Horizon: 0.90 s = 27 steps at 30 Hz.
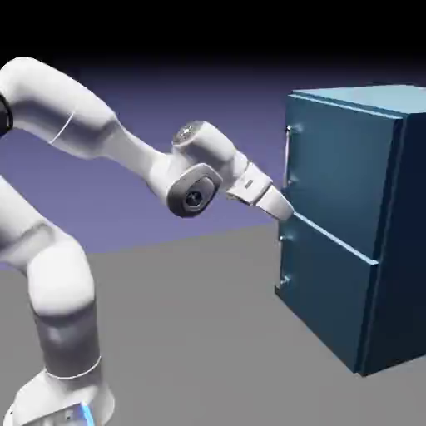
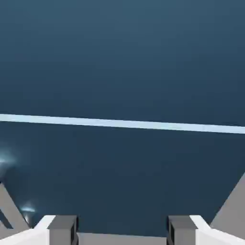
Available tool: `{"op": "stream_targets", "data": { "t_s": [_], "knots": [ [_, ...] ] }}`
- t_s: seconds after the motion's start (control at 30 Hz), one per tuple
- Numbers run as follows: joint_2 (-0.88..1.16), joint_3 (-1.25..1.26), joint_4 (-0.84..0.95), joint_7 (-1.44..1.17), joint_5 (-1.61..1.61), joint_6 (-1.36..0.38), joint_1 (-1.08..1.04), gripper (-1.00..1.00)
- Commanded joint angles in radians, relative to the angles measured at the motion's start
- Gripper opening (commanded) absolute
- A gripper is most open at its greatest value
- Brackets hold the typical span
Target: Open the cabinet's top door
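Note:
The teal-blue cabinet (image 1: 398, 250) stands at the exterior view's right. Its top door (image 1: 341, 166) looks shut, flush with the lower panel (image 1: 329, 291). The door's thin grey handle (image 1: 289, 154) runs vertically along its left edge. My gripper (image 1: 287, 213) reaches to the pale seam between the two panels, just below that handle and not on it. In the hand view, teal cabinet front (image 2: 119, 57) fills the picture, crossed by the pale seam (image 2: 122, 124). My gripper (image 2: 122, 232) is open there, its grey fingertips (image 2: 62, 229) wide apart with nothing between them.
The lower panel has its own small grey handle (image 1: 283, 258) on its left edge. The grey floor (image 1: 191, 333) stretches between my base and the cabinet. My white arm (image 1: 100, 133) arches in from the left.

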Motion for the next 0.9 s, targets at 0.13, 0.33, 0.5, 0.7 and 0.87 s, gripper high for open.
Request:
{"op": "stream_targets", "data": {
  "t_s": [0.13,0.33,0.5,0.7,0.87],
  "knots": [
    [-0.052,0.101,0.04,0.115,0.218,-0.01,-0.085,0.0],
    [-0.115,0.222,0.088,0.253,0.479,-0.022,-0.187,0.0],
    [-0.168,0.322,0.127,0.368,0.696,-0.031,-0.272,0.0],
    [-0.231,0.443,0.175,0.506,0.957,-0.043,-0.374,0.0],
    [-0.283,0.544,0.215,0.621,1.174,-0.053,-0.459,0.0]
  ]
}}
